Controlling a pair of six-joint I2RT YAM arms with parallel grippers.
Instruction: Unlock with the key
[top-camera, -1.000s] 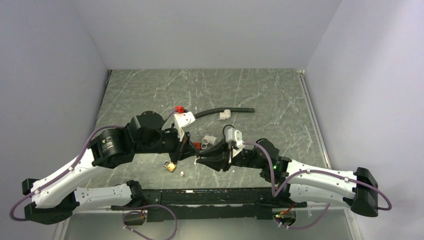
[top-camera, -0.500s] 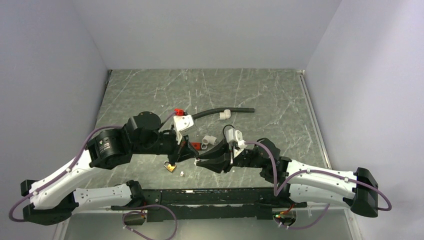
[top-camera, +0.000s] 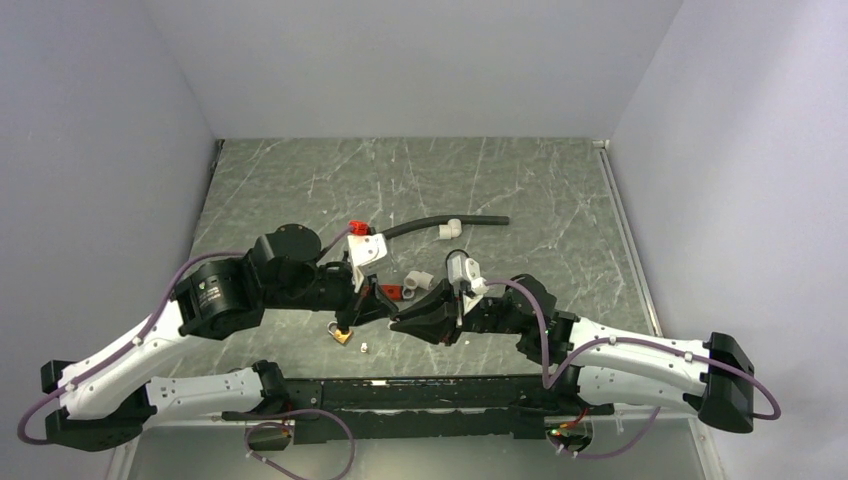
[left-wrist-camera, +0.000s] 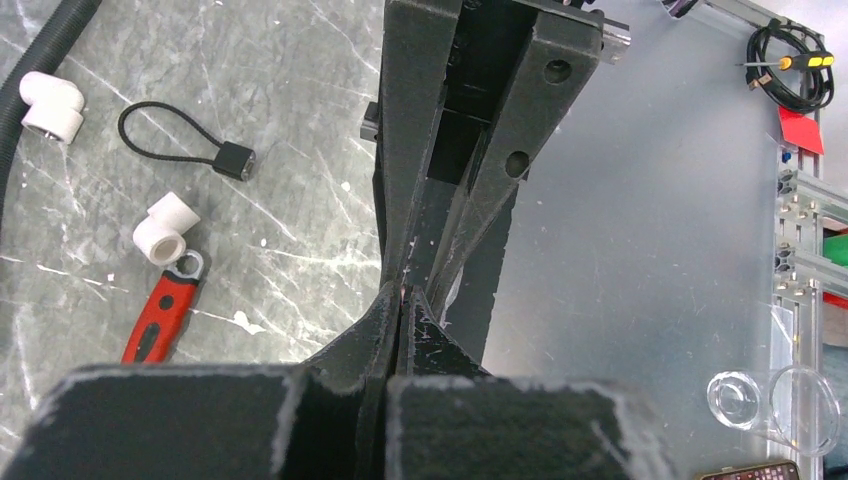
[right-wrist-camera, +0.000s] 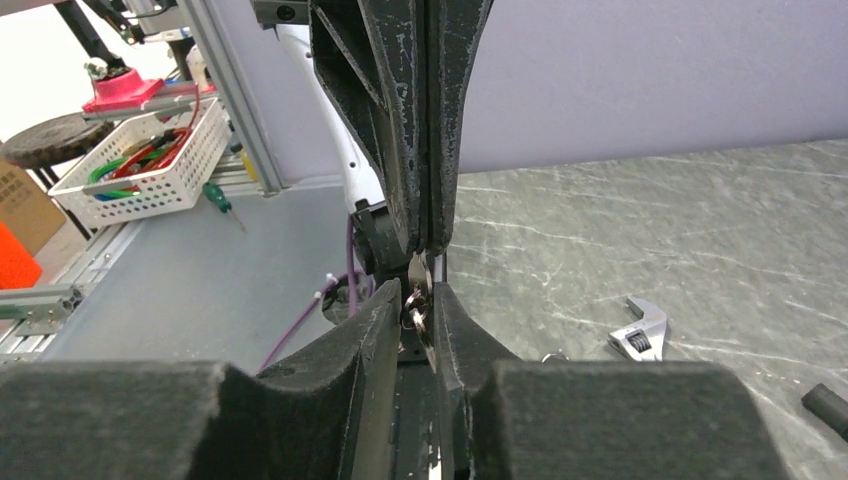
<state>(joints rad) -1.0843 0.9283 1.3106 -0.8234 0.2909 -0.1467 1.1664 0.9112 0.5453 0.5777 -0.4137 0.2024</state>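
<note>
Left gripper (left-wrist-camera: 397, 305) pinched shut on the key (right-wrist-camera: 418, 275), tip to tip with right gripper (right-wrist-camera: 417, 302), whose fingers sit narrowly apart around it, grip unclear, above the table's (top-camera: 500, 180) near middle, brass padlock (top-camera: 343, 336) lying just left

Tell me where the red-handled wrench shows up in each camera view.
Top external: red-handled wrench mid-table, only a bit of red handle showing.
Left wrist: lower left, beside a white elbow fitting.
Right wrist: lower right, only its silver head.
Shared landmark: the grey marbled tabletop.
</note>
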